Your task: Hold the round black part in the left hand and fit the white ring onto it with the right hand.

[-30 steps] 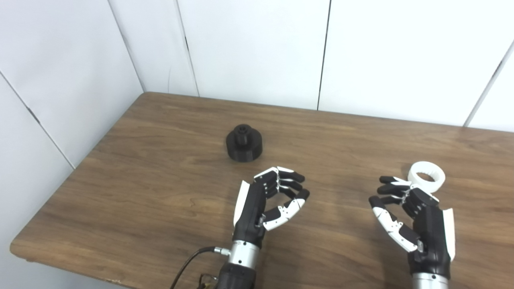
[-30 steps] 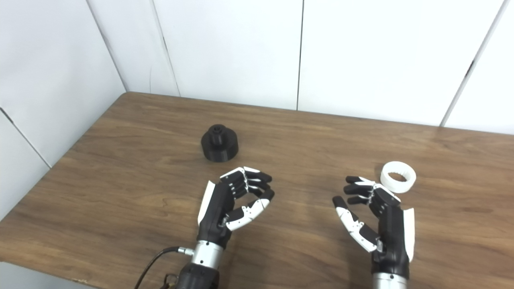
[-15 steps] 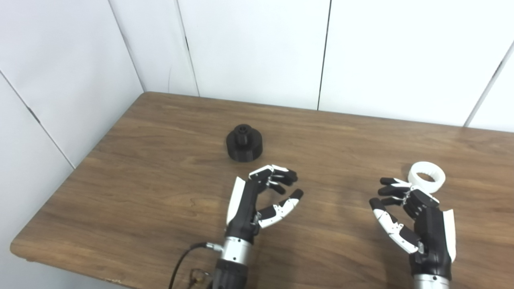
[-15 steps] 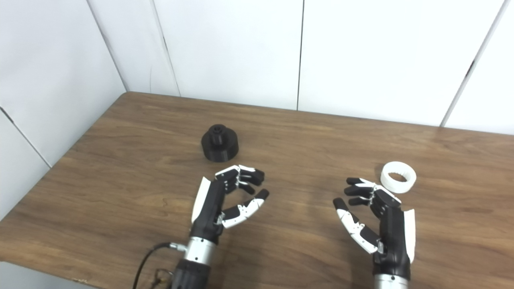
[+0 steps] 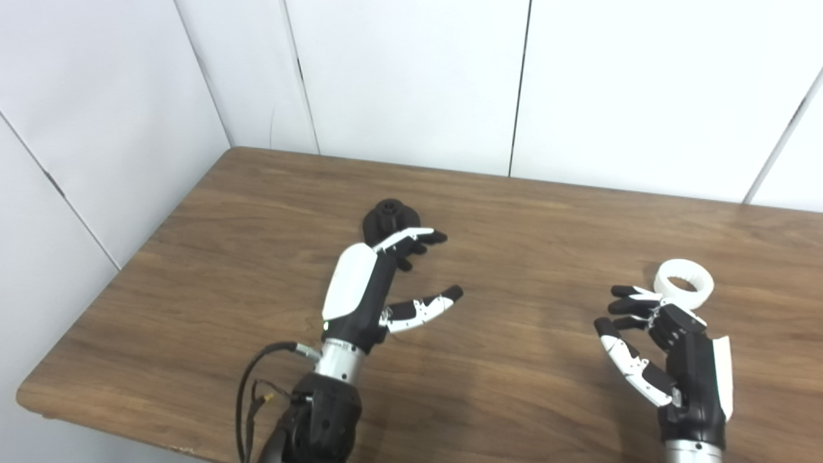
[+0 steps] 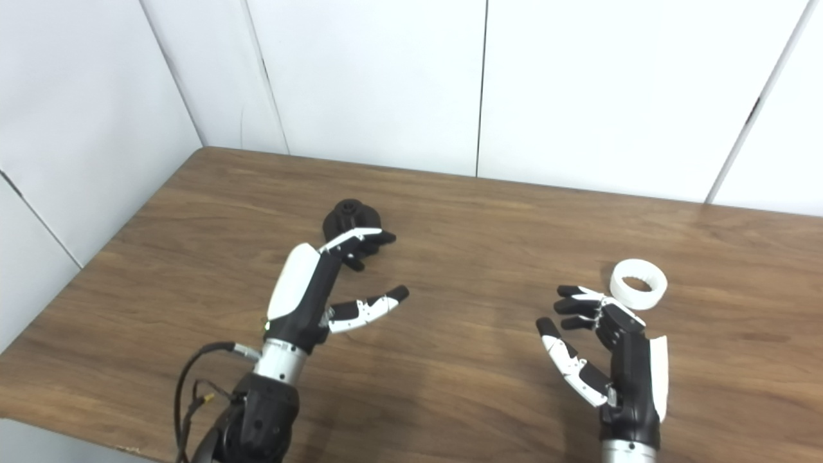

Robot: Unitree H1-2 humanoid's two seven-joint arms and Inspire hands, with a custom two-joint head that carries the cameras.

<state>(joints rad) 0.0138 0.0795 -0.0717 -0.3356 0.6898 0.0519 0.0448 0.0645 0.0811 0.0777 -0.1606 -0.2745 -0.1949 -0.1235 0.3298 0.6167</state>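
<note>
**A:** Right, biggest first. What's the surface?

**B:** Wooden table (image 5: 212, 257), brown grain, set into a corner of white wall panels (image 5: 411, 77) w/ dark seams. Near edge runs along the bottom left.

**A:** Arms?

**B:** Both come in from the bottom. Left arm has a black cable (image 5: 247, 386) looping off the wrist.

**A:** Left hand?

**B:** Left hand (image 5: 379, 283) reaches out over the table, white back facing up, fingers (image 5: 418, 239) stretched fwd and apart, thumb splayed to the side. Nothing in it. Fingertips overlap the near edge of the round black part (image 5: 388, 217) in both views; can't tell if they touch it or hover just above.

**A:** Right hand?

**B:** Right hand (image 6: 607, 350) hangs above the table at lower right, palm turned inward, fingers loosely curled but spread, thumb apart. Also holding nothing.

**A:** Task bits?

**B:** Black part sits on the table left of centre, knob on top, lower half hidden behind the left fingers. White ring (image 6: 638, 283) lies flat on the table at right, hole up, just beyond the right hand's knuckles, small gap visible in the right eye view. Ring and black part are well apart.
</note>
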